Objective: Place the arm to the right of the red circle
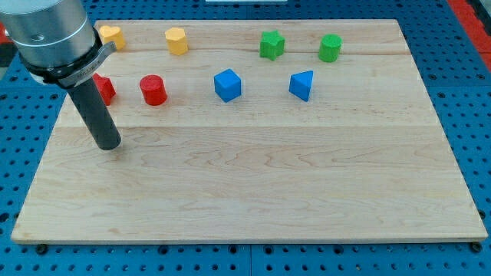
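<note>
Wooden tabletop on a blue pegboard. No claw fitted on this arm, so no open or closed state to report; it ends in a dark rod, and my tip rests on bare wood near the view's left edge.

Red cylinder, the task's red circle, stands upright in the middle row, left part of the board. From my tip it lies up and to the view's right, near but apart. The target spot is the open wood just right of it, between it and the blue cube. So the tip has to travel rightward past the cylinder; judged safest to pass along its lower side to avoid nudging it.

Other pieces: blue wedge-like block, green star-like block, green cylinder, yellow hexagonal block.

Hard to read: a second red block is partly behind the rod, shape unclear. A yellow block is cut off by the arm's housing, shape also unclear.
</note>
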### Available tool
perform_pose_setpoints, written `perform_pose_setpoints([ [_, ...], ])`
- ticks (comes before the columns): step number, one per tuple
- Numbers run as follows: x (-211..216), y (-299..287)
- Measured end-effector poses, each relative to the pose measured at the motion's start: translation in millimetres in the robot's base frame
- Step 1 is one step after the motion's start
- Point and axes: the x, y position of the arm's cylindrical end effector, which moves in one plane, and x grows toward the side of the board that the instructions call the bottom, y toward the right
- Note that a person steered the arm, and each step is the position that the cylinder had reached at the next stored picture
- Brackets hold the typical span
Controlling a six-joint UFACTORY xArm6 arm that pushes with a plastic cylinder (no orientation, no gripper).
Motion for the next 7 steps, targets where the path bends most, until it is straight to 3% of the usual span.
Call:
perform_pose_setpoints([
  [2, 1, 67],
  [4, 1, 67],
  [7, -54, 67],
])
